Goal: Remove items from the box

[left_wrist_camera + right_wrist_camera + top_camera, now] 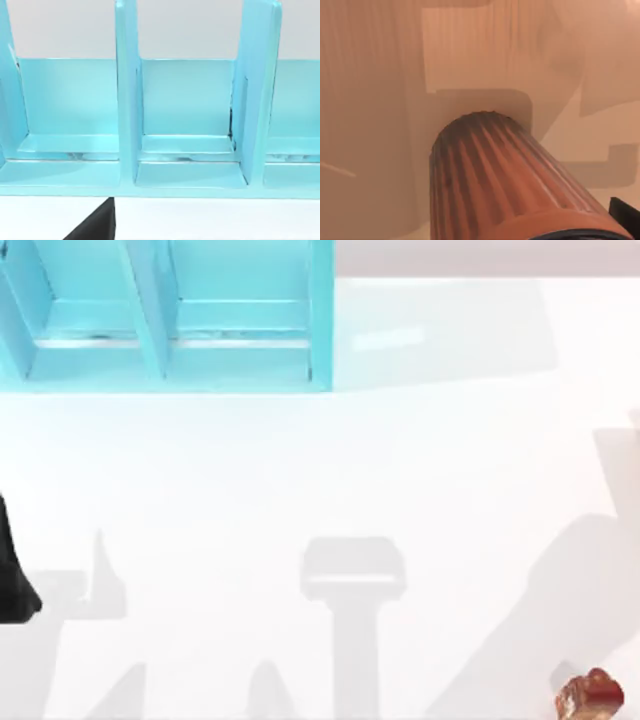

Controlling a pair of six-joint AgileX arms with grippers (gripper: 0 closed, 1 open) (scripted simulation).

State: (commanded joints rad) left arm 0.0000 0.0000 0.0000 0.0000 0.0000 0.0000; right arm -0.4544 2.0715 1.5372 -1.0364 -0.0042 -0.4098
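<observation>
The blue box (165, 315) sat at the table's (320, 470) far left, its compartments bare in the top view and in the left wrist view. The lumpy orange-red piece (590, 696) lay out on the table at the near right edge, well apart from the box. My left arm (15, 580) sat at the left edge. In the right wrist view the ribbed pinkish-brown cup (505, 185) loomed just ahead of my right arm's camera, above the table. I could not tell how either gripper's fingers stood.
</observation>
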